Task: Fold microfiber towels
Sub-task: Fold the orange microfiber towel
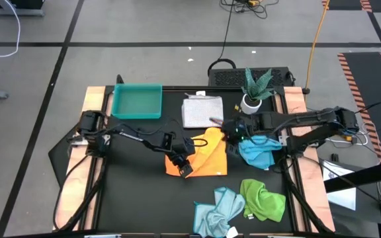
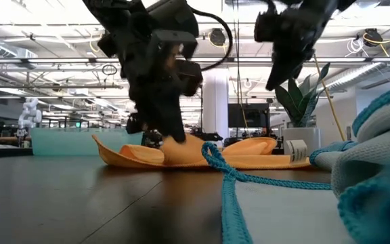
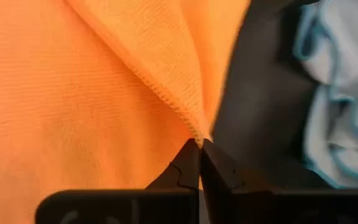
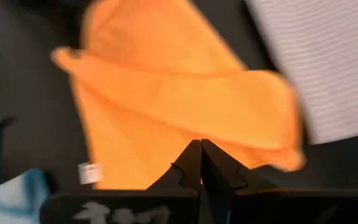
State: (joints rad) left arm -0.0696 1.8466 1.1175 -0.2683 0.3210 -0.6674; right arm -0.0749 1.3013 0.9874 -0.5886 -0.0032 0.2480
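The yellow-orange towel (image 1: pixel 207 157) lies rumpled on the dark table's middle, with a raised fold along its far side (image 2: pixel 249 146). My left gripper (image 1: pixel 185 168) is down at the towel's near-left part, shut on it. My right gripper (image 1: pixel 230 131) hangs shut with nothing in it, above the towel's far-right part (image 4: pixel 185 99). It is clear of the cloth in the low view (image 2: pixel 276 80). A folded white-grey towel (image 1: pixel 202 111) lies flat behind it. The bright blue towel (image 1: pixel 256 152), green towel (image 1: pixel 264 199) and pale blue towel (image 1: pixel 218 210) lie crumpled on the right and near side. My left gripper pinches a hemmed edge (image 3: pixel 188 121) of the yellow-orange towel between its two fingertips (image 3: pixel 188 163), near the towel's near-left corner. The fingers slant down from the table's left. One layer or several, I cannot tell. The towel lies slack on the table.
A teal tray (image 1: pixel 136 101) stands at the far left. A potted plant (image 1: pixel 255 89) stands at the far right, close behind my right arm. Bare dark table shows on the near left (image 1: pixel 137 198).
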